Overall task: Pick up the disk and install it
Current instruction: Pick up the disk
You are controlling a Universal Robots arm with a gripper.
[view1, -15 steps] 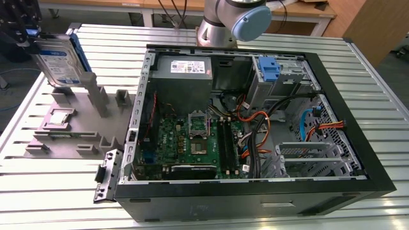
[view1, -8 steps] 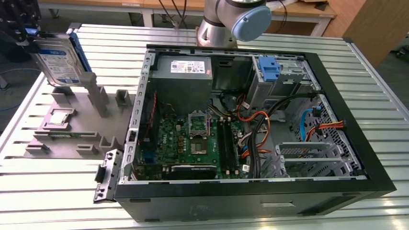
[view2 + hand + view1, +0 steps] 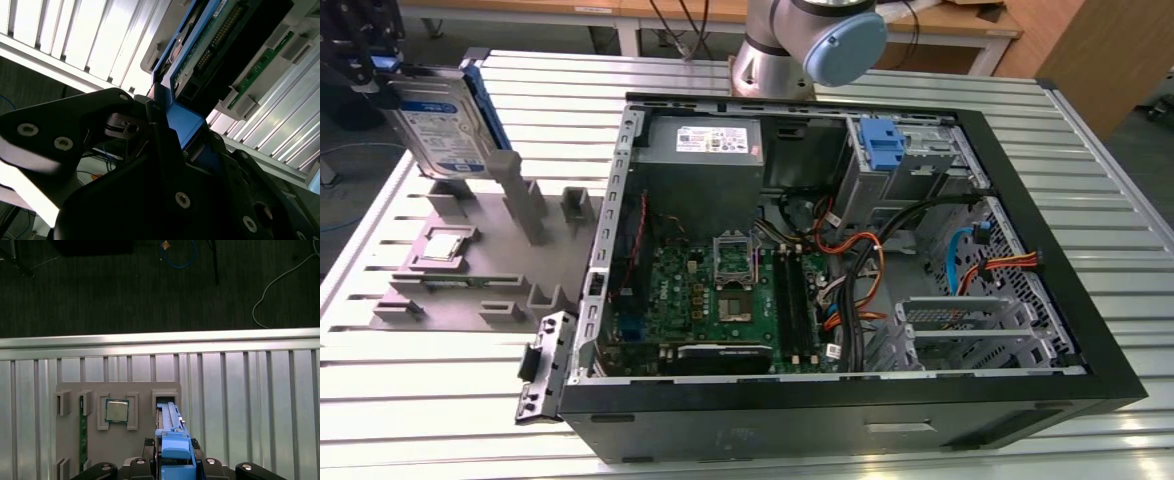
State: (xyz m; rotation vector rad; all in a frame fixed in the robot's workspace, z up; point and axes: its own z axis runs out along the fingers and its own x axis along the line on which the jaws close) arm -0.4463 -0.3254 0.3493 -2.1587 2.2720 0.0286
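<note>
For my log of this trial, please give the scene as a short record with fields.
gripper: shut on the disk
disk: upright above the grey fixture, outside the computer case
grey fixture: holds a processor chip and a memory stick
computer case: open, lying on the slatted table
task: disk picked up, not yet installed

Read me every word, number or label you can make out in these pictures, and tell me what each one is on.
No text here can be read.
White-and-blue label on the disk, exterior view: print too small to read.
White label on the power supply inside the computer case: print too small to read.
In both wrist views: no legible print.
</note>
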